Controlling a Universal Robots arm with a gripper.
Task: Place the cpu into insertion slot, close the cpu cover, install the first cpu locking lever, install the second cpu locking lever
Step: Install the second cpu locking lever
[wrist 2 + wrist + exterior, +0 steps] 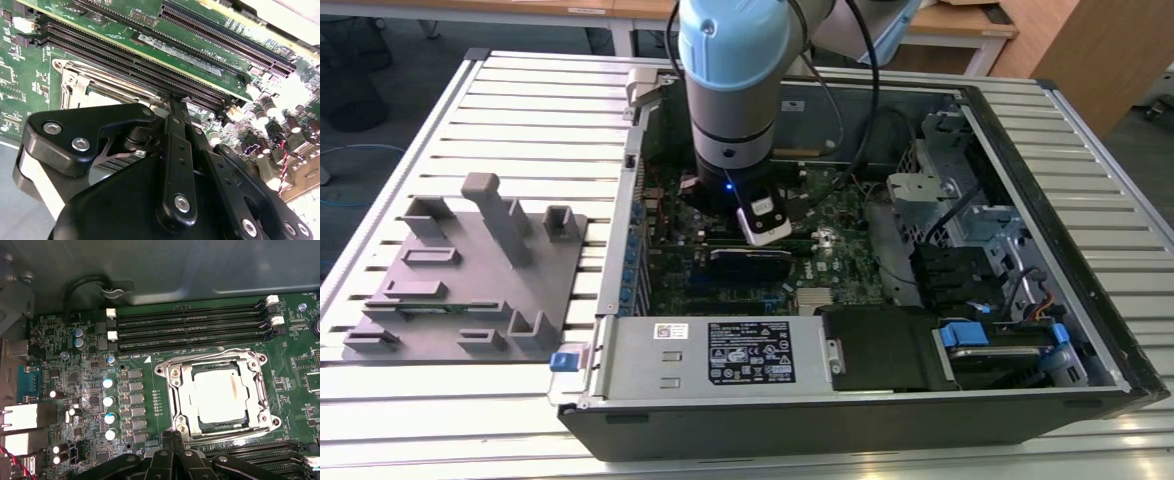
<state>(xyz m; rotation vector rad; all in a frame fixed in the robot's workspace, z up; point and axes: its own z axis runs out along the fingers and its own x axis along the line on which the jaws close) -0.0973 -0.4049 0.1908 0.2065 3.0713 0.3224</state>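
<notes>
Open room above the cpu cover (218,392), memory slots (190,325) close on two sides

Lab/workshop: slatted alu bench (520,95), opened PC case (1067,200), grey fixture block (467,270).

Exterior view: even, diffuse overhead light; the computer case (881,390) interior sits in shadow. First wrist view: strong glare washes out the cpu (220,392) top; the upper frame is dim and soft. Second wrist view: overexposed patch at right; the gripper (165,107) linkage in the foreground is slightly blurred.
</notes>
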